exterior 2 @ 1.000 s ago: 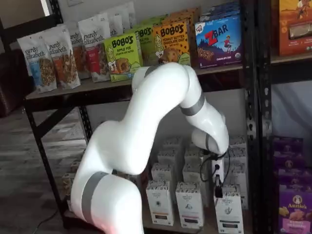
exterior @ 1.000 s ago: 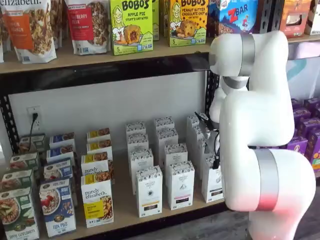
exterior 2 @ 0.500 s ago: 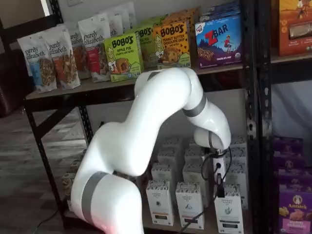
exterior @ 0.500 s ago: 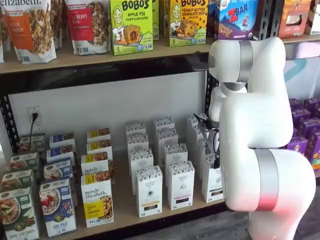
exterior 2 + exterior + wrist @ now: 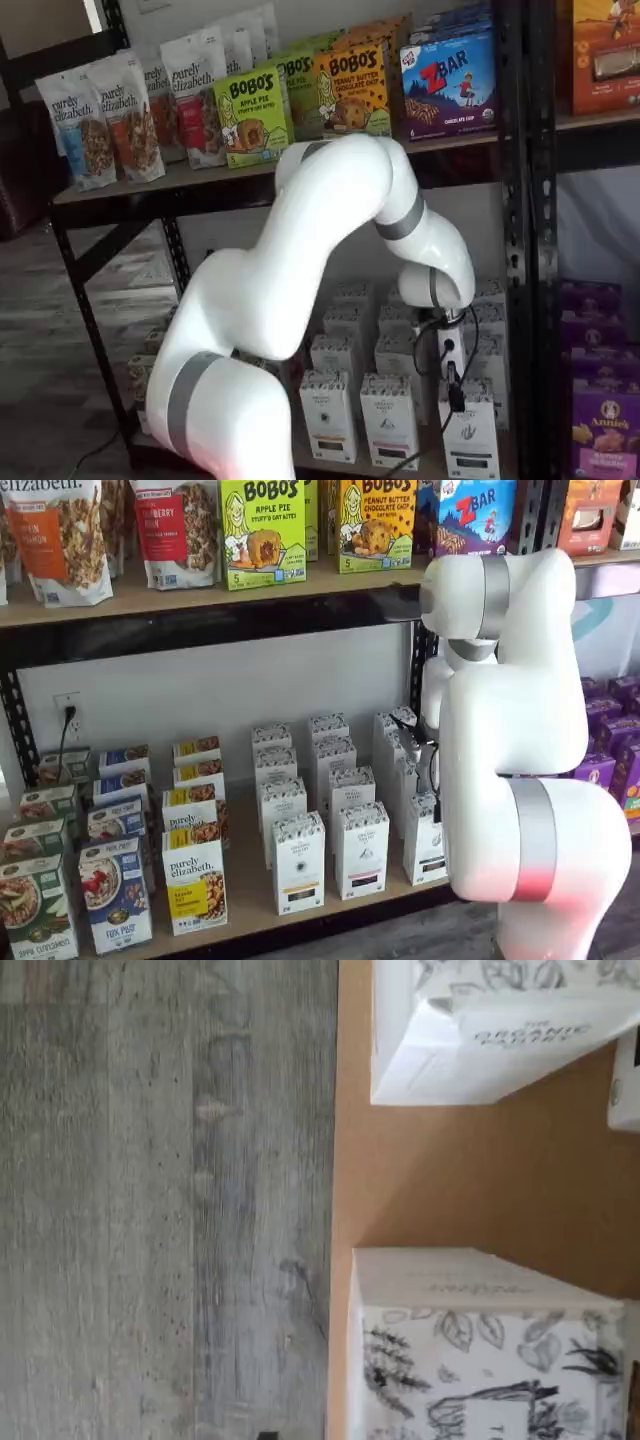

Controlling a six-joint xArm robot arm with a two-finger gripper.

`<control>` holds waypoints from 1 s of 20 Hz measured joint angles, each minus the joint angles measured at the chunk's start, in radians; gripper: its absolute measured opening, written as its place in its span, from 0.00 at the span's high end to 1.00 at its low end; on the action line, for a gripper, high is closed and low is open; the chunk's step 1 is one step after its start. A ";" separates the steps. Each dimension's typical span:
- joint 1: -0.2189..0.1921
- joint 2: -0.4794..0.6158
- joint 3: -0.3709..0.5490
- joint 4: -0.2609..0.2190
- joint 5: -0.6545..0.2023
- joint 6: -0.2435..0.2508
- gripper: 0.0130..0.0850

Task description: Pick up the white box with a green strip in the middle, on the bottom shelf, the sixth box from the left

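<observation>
Not grasped yet: white box (image 5: 470, 435) standing untouched at the front right of the bottom shelf (image 5: 250, 895), lower right of the frame in a shelf view, rightmost of the front row of white cartons, with the pincer (image 5: 452, 385) hanging just above its speckled top, side-on so no gap visible, apparently spread wide and holding nothing. Left to do: lower onto the carton, pinch it, lift it clear of the neighbouring carton (image 5: 390, 420). Versus the earlier frames: arm (image 5: 330, 230) dropped and swung slightly right, wrist now closer over the box; cartons unmoved.
</observation>
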 joint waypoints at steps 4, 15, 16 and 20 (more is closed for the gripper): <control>0.003 0.019 -0.007 0.000 -0.010 0.003 0.00; 0.015 0.089 -0.071 -0.077 -0.020 0.083 0.00; 0.017 0.094 -0.073 -0.081 -0.026 0.089 0.00; 0.020 0.106 -0.072 -0.104 -0.055 0.113 0.00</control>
